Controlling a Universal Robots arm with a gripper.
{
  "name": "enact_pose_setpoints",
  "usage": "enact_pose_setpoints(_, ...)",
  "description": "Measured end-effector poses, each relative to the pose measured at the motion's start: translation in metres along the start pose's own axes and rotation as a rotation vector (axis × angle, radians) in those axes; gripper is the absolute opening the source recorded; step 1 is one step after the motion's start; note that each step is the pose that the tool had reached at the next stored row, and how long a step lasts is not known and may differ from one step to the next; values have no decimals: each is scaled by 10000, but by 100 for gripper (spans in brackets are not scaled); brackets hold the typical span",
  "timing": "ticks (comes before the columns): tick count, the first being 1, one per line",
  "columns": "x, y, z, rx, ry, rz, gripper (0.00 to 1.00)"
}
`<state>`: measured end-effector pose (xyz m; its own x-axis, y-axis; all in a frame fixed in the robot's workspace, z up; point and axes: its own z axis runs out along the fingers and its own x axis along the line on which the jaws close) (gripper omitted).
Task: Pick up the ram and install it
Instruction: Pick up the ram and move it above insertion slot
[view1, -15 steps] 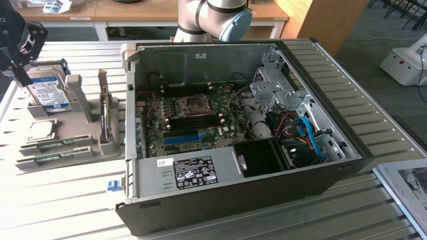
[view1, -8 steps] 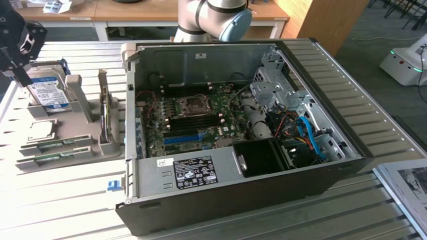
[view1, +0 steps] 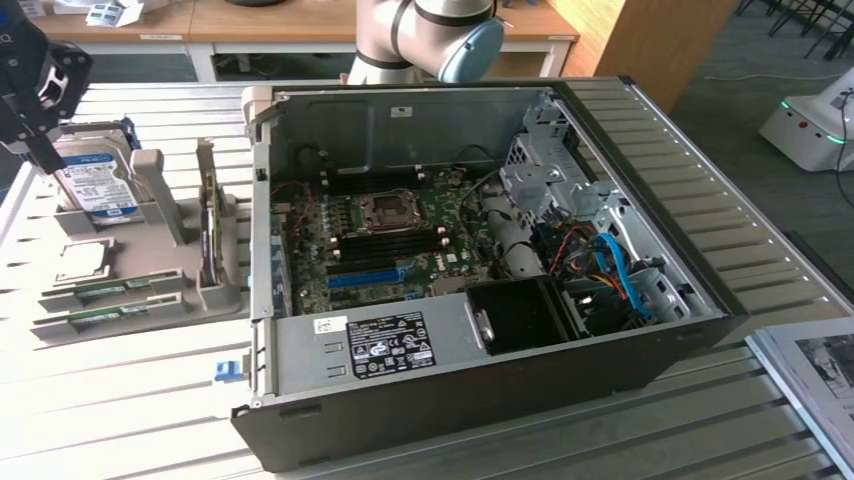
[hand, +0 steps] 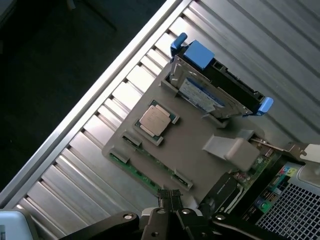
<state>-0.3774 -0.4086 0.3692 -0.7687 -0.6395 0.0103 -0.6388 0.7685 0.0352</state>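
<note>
Two green ram sticks (view1: 110, 290) stand on edge in grooves at the near edge of a grey holder (view1: 180, 290), at the exterior view's left. In the wrist view one green ram stick (hand: 142, 174) runs along the holder's (hand: 195, 150) edge. My gripper (view1: 44, 152) hangs above the holder's far end, near the standing hard drive (view1: 100, 185), well clear of the ram. Its black fingers (hand: 170, 199) are pressed together with nothing between them. The open computer case (view1: 641, 260) shows the motherboard (view1: 340, 250) with its dark memory slots (view1: 387, 240).
On the holder sit a silver processor chip (hand: 156, 120), the blue-framed hard drive (hand: 215, 87) and an upright card (view1: 210, 215). The case fills the middle of the slatted table (view1: 120, 400). A small blue clip (view1: 227, 372) lies by the case's front corner.
</note>
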Motion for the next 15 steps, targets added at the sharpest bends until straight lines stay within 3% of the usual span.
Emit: enact_pose_setpoints(15, 0, 0, 0, 19, 58, -1572, 10)
